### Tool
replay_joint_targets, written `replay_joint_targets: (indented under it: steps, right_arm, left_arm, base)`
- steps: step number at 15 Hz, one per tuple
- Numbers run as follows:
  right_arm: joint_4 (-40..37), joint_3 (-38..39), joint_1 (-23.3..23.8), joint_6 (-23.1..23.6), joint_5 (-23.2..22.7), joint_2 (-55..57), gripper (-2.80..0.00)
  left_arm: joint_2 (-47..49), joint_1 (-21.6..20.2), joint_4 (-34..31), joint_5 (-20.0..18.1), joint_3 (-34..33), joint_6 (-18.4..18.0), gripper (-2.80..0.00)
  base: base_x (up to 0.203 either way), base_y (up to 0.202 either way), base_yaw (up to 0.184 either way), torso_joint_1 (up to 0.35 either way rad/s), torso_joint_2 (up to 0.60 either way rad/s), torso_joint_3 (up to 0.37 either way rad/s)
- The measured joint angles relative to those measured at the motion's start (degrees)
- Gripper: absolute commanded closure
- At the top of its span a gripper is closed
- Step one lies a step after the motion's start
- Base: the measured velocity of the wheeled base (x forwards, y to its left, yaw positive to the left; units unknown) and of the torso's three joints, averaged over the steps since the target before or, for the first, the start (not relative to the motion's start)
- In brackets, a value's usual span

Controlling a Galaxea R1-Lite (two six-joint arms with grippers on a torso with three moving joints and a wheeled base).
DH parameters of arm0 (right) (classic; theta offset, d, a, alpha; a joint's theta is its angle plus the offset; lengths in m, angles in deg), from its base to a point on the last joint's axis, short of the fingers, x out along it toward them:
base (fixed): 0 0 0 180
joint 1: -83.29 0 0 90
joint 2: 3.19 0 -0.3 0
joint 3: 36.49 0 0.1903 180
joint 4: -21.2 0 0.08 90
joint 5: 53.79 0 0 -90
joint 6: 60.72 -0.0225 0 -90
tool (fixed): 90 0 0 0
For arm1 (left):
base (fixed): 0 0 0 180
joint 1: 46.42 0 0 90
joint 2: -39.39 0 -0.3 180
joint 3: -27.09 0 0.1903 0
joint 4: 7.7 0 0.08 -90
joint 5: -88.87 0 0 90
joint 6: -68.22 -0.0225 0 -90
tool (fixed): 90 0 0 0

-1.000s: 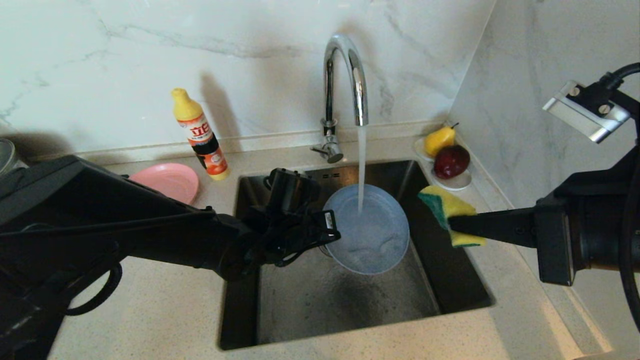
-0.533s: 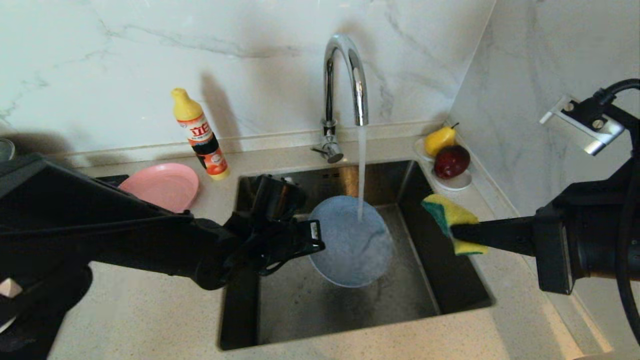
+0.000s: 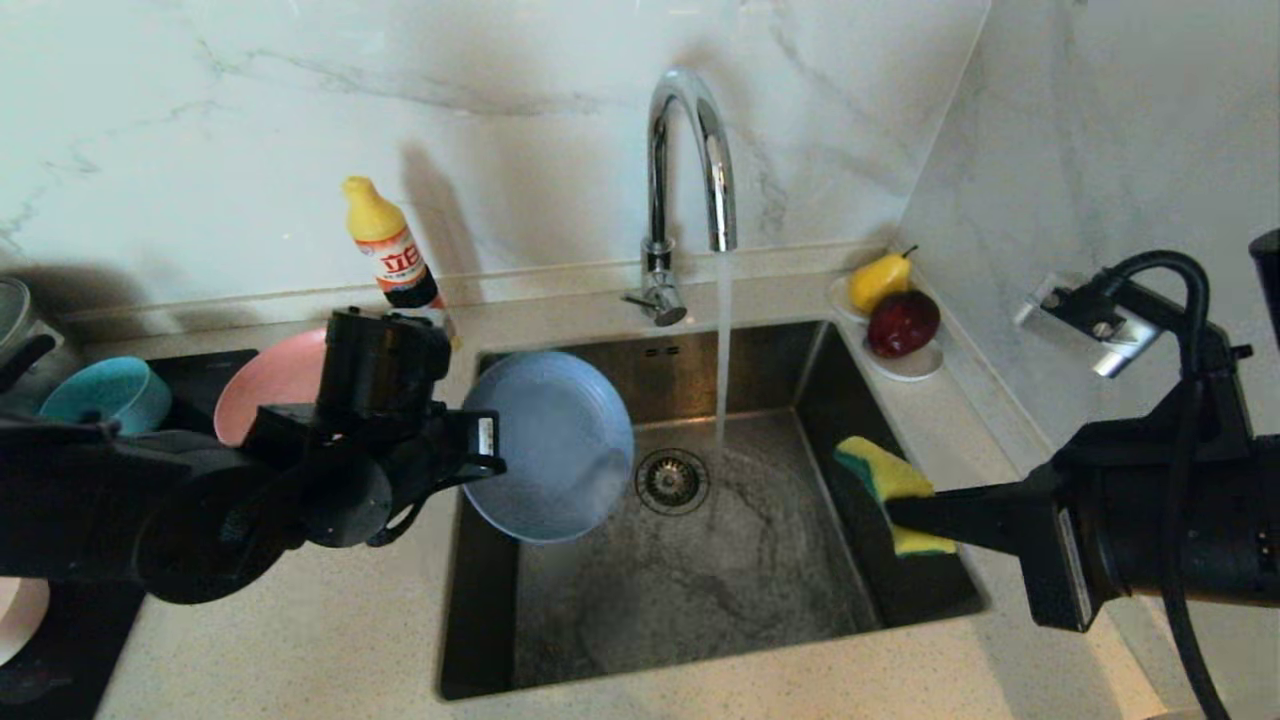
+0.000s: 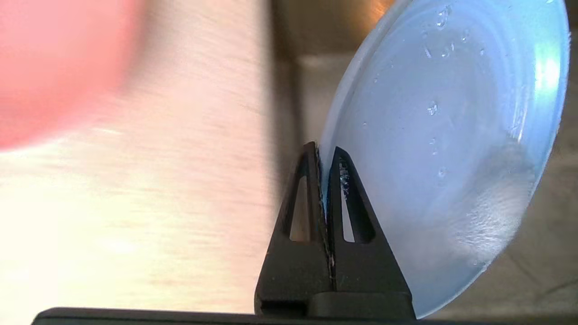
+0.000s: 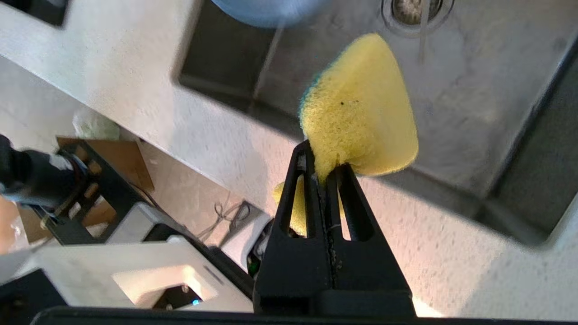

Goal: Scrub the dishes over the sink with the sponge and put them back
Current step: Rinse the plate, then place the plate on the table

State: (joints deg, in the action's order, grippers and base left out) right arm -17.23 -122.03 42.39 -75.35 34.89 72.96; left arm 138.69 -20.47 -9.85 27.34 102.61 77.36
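My left gripper point(image 3: 492, 452) is shut on the rim of the wet grey-blue plate point(image 3: 550, 445), which it holds tilted over the left edge of the sink point(image 3: 700, 590). In the left wrist view the fingertips point(image 4: 311, 155) pinch the plate point(image 4: 442, 135) at its edge. The salmon-pink plate point(image 3: 268, 385) lies on the counter behind that wrist, partly hidden, and the teal bowl point(image 3: 105, 392) stands further left. At the sink's right wall my right gripper point(image 3: 893, 512) is shut on the yellow-green sponge point(image 3: 885, 478), which in the right wrist view point(image 5: 361, 108) sticks out past the gripper point(image 5: 323, 164).
Water runs from the chrome tap point(image 3: 690, 150) onto the sink floor beside the drain point(image 3: 672, 480). A detergent bottle point(image 3: 390, 250) stands at the back left. A saucer with a pear and an apple point(image 3: 895, 310) sits at the back right corner. A steel pot point(image 3: 15, 320) shows at the far left.
My left gripper has carried the plate out from under the water stream, left to the sink's edge, uncovering the drain. My right gripper with the sponge has sunk a little.
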Motion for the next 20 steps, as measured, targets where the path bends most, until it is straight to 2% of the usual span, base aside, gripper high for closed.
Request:
replay_joint_targets:
  steps: [3,10,13,17,20]
  right_arm:
    - [0.1,1.7,0.1,-0.1,0.1,0.8,0.0]
    - [0.2,3.8,0.4,-0.2,0.1,1.5,0.0]
    - [0.2,4.1,0.4,-0.1,0.1,1.5,0.0]
    - [0.2,4.1,0.4,-0.1,0.0,1.7,0.0]
    - [0.2,4.4,0.4,-0.2,0.0,1.8,0.0]
  left_arm:
    - [-3.5,-0.9,0.0,1.3,-0.2,-2.5,0.0]
    - [-8.3,-1.2,0.1,6.5,-0.3,-14.1,0.0]
    - [-9.6,-1.2,1.3,7.2,-0.4,-16.9,0.0]
    - [-10.3,-1.2,2.6,8.2,-1.7,-17.4,0.0]
    - [-11.2,-1.3,2.4,7.5,-2.7,-16.3,0.0]
  base:
    - [0.0,0.0,0.0,0.0,0.0,0.0]
    - [0.0,0.0,0.0,0.0,0.0,0.0]
    - [0.0,0.0,0.0,0.0,0.0,0.0]
    - [0.0,0.0,0.0,0.0,0.0,0.0]
    - [0.0,0.0,0.0,0.0,0.0,0.0]
